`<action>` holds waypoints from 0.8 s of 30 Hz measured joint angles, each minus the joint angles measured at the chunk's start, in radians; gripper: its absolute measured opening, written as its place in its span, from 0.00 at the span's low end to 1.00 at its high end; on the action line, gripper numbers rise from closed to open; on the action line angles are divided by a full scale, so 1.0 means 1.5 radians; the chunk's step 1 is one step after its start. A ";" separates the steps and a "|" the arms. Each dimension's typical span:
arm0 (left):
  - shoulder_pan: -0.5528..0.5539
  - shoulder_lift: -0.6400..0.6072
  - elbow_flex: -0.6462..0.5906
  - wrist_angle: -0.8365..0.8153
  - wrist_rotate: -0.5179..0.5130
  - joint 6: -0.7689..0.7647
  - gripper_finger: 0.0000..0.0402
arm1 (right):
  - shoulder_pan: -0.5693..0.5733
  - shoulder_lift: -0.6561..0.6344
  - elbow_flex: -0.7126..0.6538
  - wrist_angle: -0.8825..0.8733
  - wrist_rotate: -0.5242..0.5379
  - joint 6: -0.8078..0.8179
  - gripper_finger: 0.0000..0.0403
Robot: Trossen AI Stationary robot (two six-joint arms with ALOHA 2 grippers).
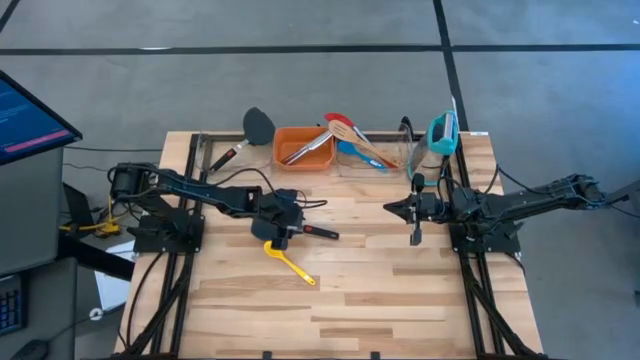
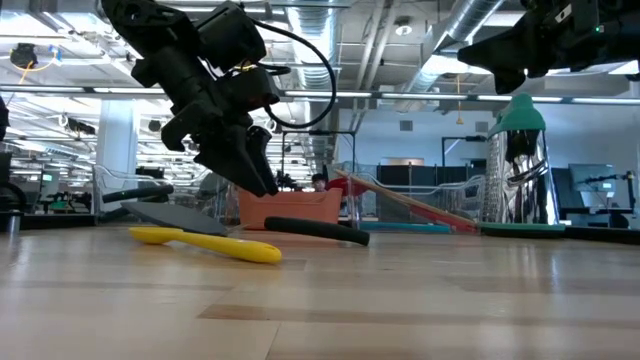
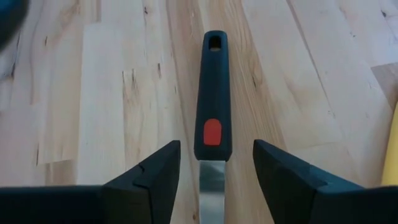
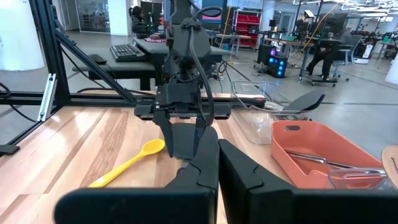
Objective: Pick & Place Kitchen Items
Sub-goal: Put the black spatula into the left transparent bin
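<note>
A black-handled spatula [image 3: 211, 106] with a red dot lies flat on the wooden table [image 1: 380, 290], its handle [image 1: 322, 232] pointing toward the table's right edge. My left gripper [image 3: 216, 180] slants down over it. Its open fingers stand on either side of the metal neck [image 3: 211, 186], with a gap on each side. A yellow spoon [image 1: 290, 262] lies just nearer the front edge. My right gripper [image 4: 217, 162] hovers shut and level at the table's right side [image 1: 398, 208], with nothing in it.
At the far edge stand an orange bin [image 1: 303, 147] with metal tongs and a clear bin [image 1: 375, 150] holding red and blue spoons and a wooden fork. Another black spatula [image 1: 255, 128] lies left of the bins. A teal utensil [image 1: 442, 132] stands at the far right.
</note>
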State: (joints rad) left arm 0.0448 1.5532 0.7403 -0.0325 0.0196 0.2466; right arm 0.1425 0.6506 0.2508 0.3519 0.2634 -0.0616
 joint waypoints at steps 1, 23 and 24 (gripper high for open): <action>0.000 0.000 0.000 0.004 0.000 0.000 0.47 | 0.000 0.000 0.000 0.000 0.000 0.000 0.00; 0.000 0.000 0.000 0.023 -0.001 -0.057 0.64 | 0.000 0.000 0.000 0.000 0.000 0.001 0.00; 0.000 0.000 0.000 0.023 -0.001 -0.062 0.64 | 0.000 0.000 0.000 0.000 0.000 0.001 0.00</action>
State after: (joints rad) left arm 0.0450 1.5532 0.7399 0.0025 0.0177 0.1531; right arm 0.1425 0.6506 0.2504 0.3519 0.2634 -0.0608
